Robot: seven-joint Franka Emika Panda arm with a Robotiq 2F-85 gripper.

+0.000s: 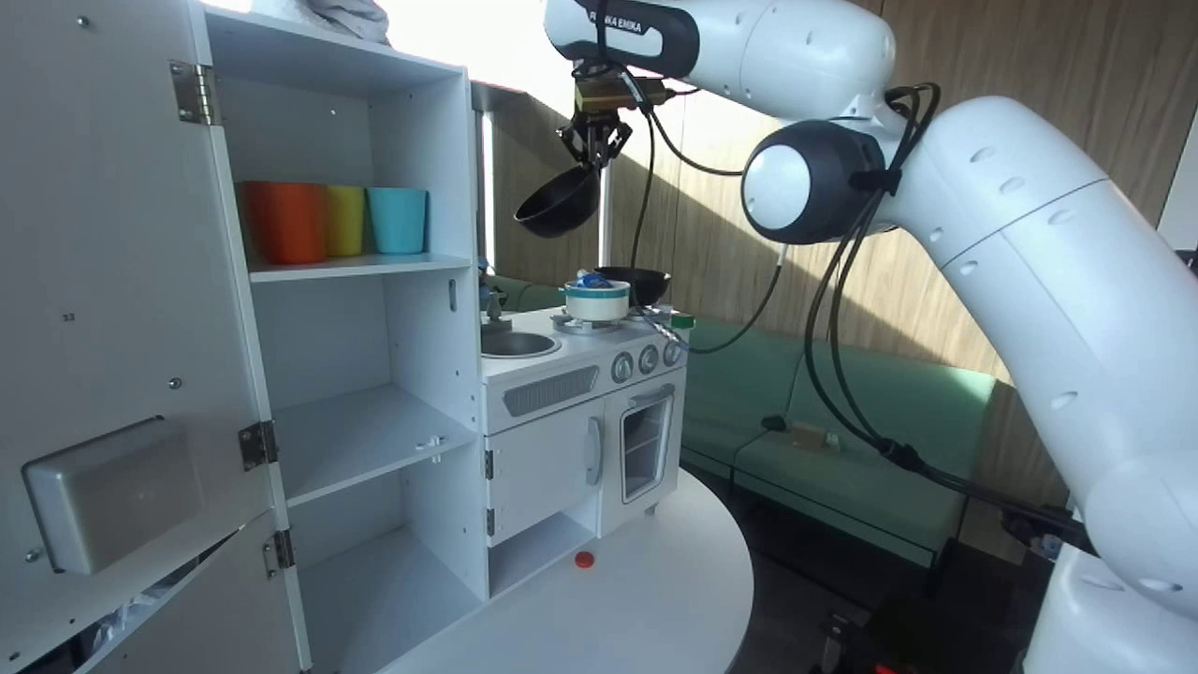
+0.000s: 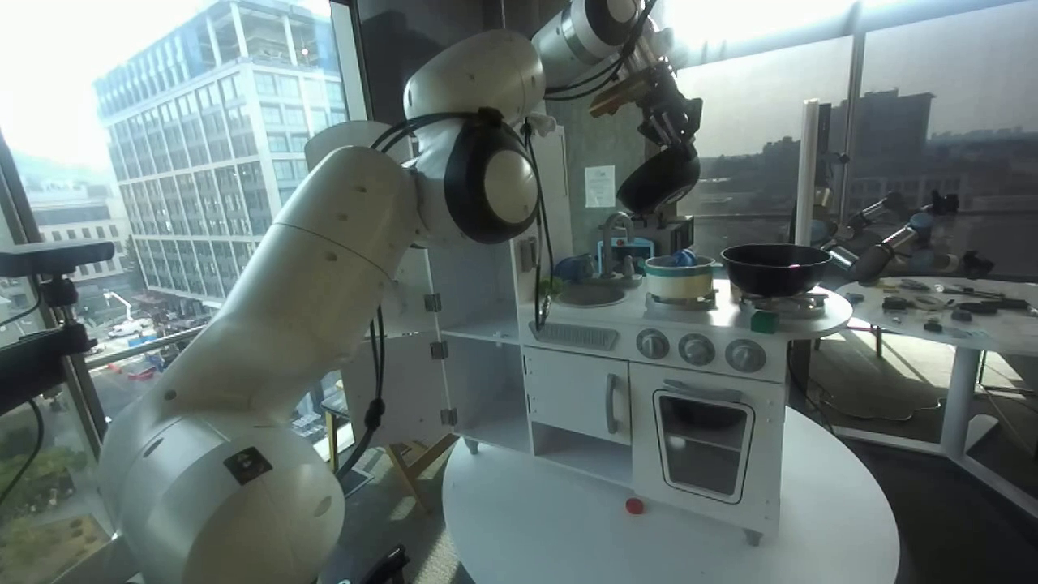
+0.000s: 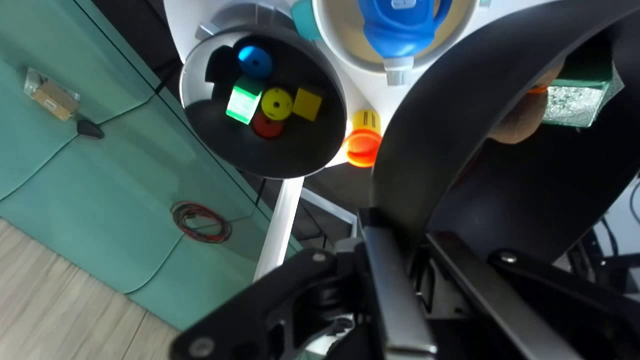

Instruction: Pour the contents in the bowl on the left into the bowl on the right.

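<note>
My gripper [image 3: 397, 227] is shut on the rim of a black bowl [image 3: 440, 125], the bowl on the left. In both exterior views this bowl [image 1: 557, 204] [image 2: 661, 178] hangs tilted in the air below the gripper [image 1: 595, 161], above the toy stove. Inside it a green block [image 3: 575, 102] and a brownish rounded piece [image 3: 520, 117] show in the wrist view; the rest of its inside is dark. The bowl on the right [image 2: 774, 272] [image 3: 305, 150], also black, stands upright on a burner and holds several coloured pieces, among them a green block [image 3: 243, 102] and a yellow block [image 3: 307, 104].
Beside the standing bowl is a white pot [image 2: 679, 282] with a blue bottle [image 3: 400, 25] in it. A green block [image 2: 764, 322] lies at the stove's front edge. A sink [image 2: 592, 294] and a tall open cabinet [image 1: 421, 122] stand on the far side of the pot.
</note>
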